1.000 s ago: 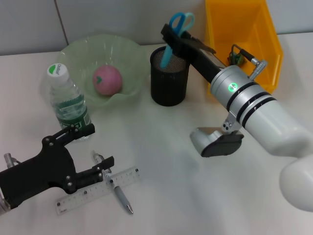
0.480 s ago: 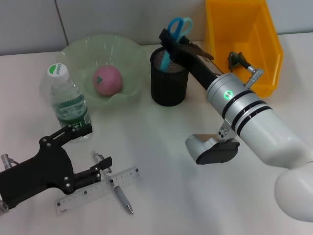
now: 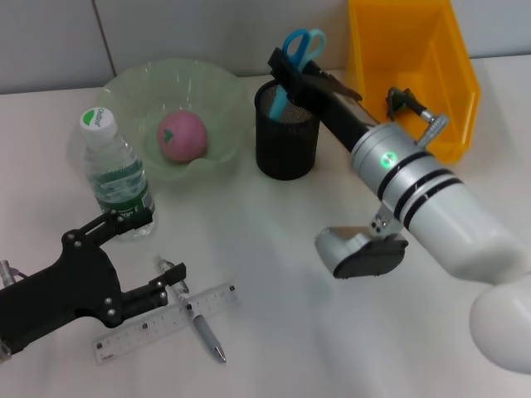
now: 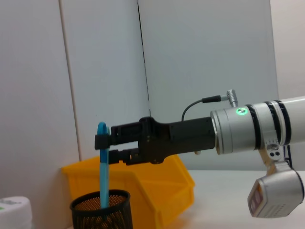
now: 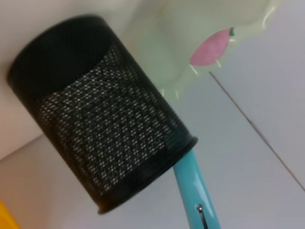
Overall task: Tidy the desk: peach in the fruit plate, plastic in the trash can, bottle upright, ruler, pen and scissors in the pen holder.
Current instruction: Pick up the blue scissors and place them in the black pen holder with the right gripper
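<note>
gripping scissors (image 3: 295,51) in right gripper (image 3: 286,66) jaws, blades inside pen holder (image 3: 286,138)

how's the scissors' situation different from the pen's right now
The scissors stand upright with blades down in the holder, gripped by the right gripper; the pen lies flat across the ruler, ungripped, the left gripper just next to it. Both belong in the holder.

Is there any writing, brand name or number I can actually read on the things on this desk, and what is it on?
Bottle cap: a small printed mark, too small to read.
Bottle's green label: print there, too blurred to read.
Ruler: scale marks and numbers, too small to read.
Peach: a dark mark, no legible text.
Scissors, held by the right gripper over the pen holder: no text visible.
Nothing reads clearly.
</note>
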Robot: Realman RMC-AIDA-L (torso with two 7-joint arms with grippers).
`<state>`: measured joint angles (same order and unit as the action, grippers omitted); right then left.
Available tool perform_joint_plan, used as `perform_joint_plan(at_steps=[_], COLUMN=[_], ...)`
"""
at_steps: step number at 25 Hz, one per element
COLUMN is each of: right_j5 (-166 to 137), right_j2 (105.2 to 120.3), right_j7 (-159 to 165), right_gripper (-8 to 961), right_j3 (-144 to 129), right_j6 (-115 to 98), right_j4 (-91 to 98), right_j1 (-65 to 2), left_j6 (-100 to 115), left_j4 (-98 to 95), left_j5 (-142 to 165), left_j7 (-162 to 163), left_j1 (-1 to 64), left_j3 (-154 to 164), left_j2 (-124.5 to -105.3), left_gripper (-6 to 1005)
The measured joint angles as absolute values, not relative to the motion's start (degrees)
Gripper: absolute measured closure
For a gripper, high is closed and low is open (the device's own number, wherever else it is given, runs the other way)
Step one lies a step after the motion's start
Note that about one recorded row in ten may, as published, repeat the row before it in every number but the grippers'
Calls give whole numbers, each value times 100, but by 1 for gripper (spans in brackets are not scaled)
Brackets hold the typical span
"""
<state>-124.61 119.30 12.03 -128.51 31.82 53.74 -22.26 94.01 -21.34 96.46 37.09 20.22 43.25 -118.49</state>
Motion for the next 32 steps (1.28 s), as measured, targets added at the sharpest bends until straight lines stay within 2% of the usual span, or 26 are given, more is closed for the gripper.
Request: perform_joint_plan(at_steps=[14, 26, 32], right_j5=[-12711, -11940, -11962], right_j2=[11922, 11984, 11947], right_j7=[1413, 725, 780], right_gripper=[382, 381, 381], right_j3=[-12671, -12753, -12986], right_j6=[3055, 3459, 3382], right_j4=[5349, 5318, 5475], right_j1=[-2105, -2115, -2062], left_j6=[9459, 9628, 9708], left_j4=[-2185, -2159, -2167], left_j5=[9545, 9454, 9455], left_j7=[3757, 3762, 3762], left_j1=[1971, 1957, 1923], left_j3=[4327, 4324, 4296], left_j2=[-11844, -11853, -11854], left_gripper=[172, 173, 173])
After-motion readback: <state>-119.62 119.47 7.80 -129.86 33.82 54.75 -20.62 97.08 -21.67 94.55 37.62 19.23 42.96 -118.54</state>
